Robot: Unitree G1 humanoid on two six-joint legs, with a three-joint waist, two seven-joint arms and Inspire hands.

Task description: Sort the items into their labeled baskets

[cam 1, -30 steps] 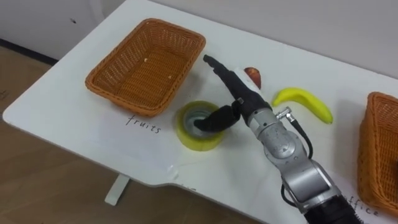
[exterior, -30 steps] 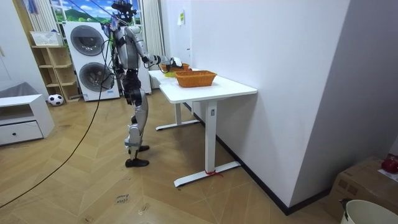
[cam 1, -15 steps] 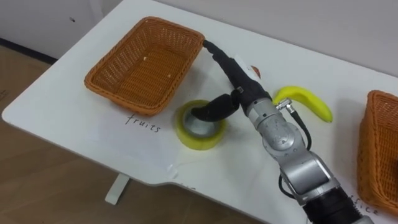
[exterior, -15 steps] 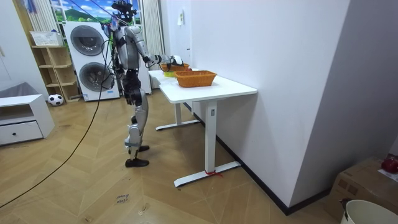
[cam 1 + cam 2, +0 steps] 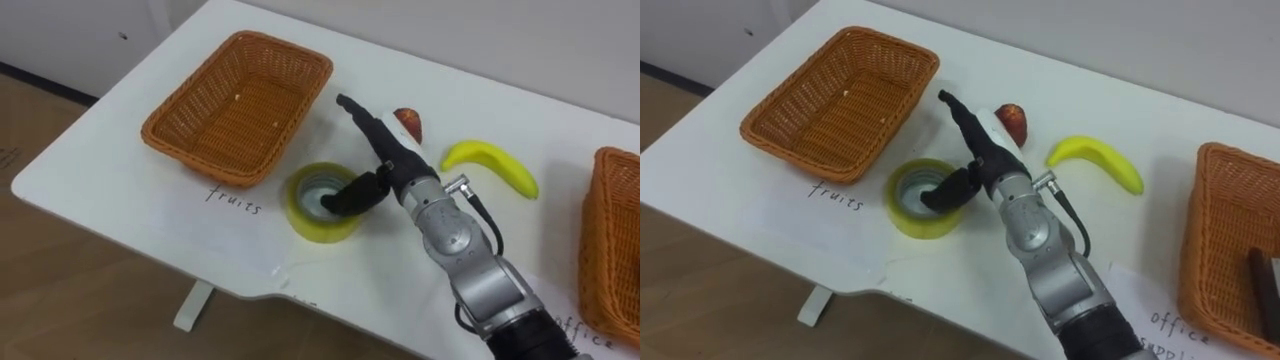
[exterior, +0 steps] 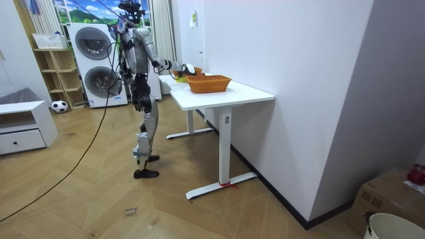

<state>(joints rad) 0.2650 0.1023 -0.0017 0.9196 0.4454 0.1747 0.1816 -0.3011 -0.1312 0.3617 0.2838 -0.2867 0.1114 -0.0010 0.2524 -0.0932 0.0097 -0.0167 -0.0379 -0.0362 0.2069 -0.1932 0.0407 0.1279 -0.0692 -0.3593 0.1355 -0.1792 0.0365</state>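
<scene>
The right hand (image 5: 390, 155) is wide open, its thumb dipping into the tape (image 5: 318, 230) at the hand's 8 o'clock.

Table (image 5: 120, 175) has a smooth, matt white top; left basket (image 5: 262, 152) and right basket (image 5: 603, 235) are rough woven wicker; tape (image 5: 312, 226) is glossy yellow plastic; banana (image 5: 492, 166) smooth, dull; apple (image 5: 408, 123) shiny; right hand (image 5: 385, 150) matt black plastic, satin grey metal at the wrist; floor (image 5: 55, 285) wood

Black hand (image 5: 388, 155) over a yellow tape roll (image 5: 318, 226); red apple (image 5: 407, 123), yellow banana (image 5: 490, 165) beside it; orange woven basket (image 5: 240, 100) left
</scene>
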